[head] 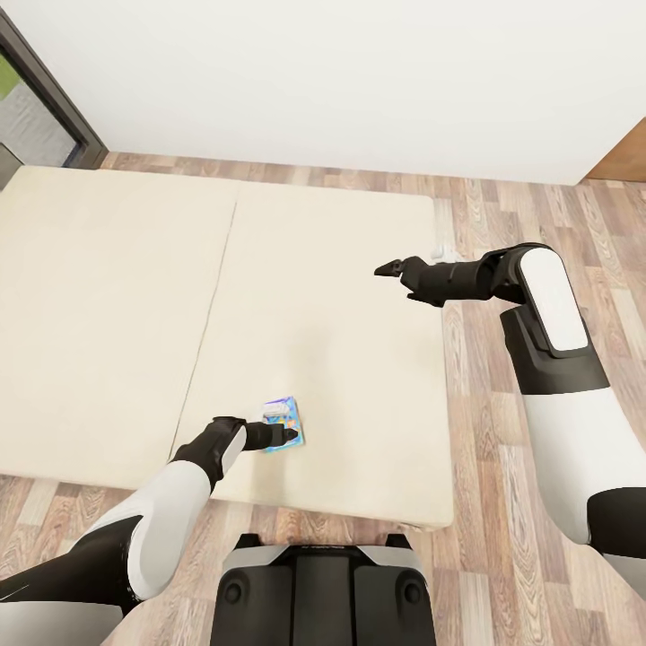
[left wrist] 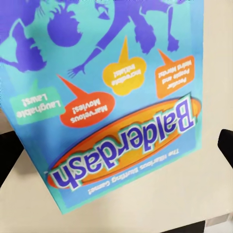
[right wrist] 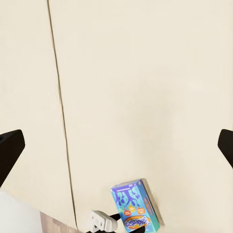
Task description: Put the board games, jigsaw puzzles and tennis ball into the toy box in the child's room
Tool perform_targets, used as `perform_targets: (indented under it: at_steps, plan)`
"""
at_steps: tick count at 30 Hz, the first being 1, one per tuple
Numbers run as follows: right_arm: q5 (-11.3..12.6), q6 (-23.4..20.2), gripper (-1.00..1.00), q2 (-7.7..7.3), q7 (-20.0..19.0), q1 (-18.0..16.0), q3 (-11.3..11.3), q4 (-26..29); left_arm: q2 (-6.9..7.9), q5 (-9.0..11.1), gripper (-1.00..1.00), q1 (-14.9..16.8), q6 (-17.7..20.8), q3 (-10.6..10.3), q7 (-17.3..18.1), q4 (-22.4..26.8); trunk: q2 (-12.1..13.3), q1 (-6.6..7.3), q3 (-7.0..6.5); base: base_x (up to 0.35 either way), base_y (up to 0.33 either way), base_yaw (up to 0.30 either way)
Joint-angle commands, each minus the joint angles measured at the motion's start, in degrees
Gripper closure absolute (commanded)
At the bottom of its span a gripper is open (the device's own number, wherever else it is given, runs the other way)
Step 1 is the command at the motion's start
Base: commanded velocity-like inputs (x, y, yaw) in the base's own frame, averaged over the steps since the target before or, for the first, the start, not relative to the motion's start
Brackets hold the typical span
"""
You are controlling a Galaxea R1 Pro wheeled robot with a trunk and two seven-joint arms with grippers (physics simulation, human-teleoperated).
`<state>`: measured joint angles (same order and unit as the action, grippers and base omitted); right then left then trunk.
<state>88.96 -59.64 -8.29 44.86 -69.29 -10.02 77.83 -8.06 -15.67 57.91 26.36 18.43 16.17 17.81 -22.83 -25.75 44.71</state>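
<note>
Left arm bent low and reaching forward, black forearm ending in the left gripper (head: 289, 435), fingers pointing down and set down low, spread wide apart in its wrist view with a dark fingertip (left wrist: 225, 145) at each side of the frame. Right arm raised at the shoulder, elbow folded, black forearm stretched across toward the left side, carrying the right gripper (head: 388, 268) aloft. Jaws parted there too, one dark fingertip (right wrist: 9, 153) at either edge of its wrist view, nothing between them.

White-shelled arms with black joints, black fingers (head: 392, 267), dark base.
</note>
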Motion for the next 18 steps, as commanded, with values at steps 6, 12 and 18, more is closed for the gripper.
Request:
perform_targets:
  at_steps: [6, 12, 18]
  plan:
    - [0.50, -0.03, -1.00, -0.05, 0.58, -0.05, -0.09, 0.04, -0.08, -0.67, -1.00, 0.01, 0.35, 0.46, 0.43, 0.12, -0.09, -0.03, -0.06, 0.000, -0.030, -0.006]
    - [0.51, -0.03, -1.00, -0.12, 0.58, -0.05, -0.09, 0.04, -0.09, -0.66, -1.00, 0.01, 0.35, 0.46, 0.44, 0.13, -0.09, -0.03, -0.23, -0.021, -0.083, -0.055]
    - [0.52, -0.03, -1.00, -0.14, 0.58, -0.05, -0.09, 0.04, -0.04, -0.64, -1.00, 0.01, 0.32, 0.46, 0.44, 0.13, -0.09, -0.03, -0.37, -0.006, -0.023, -0.054]
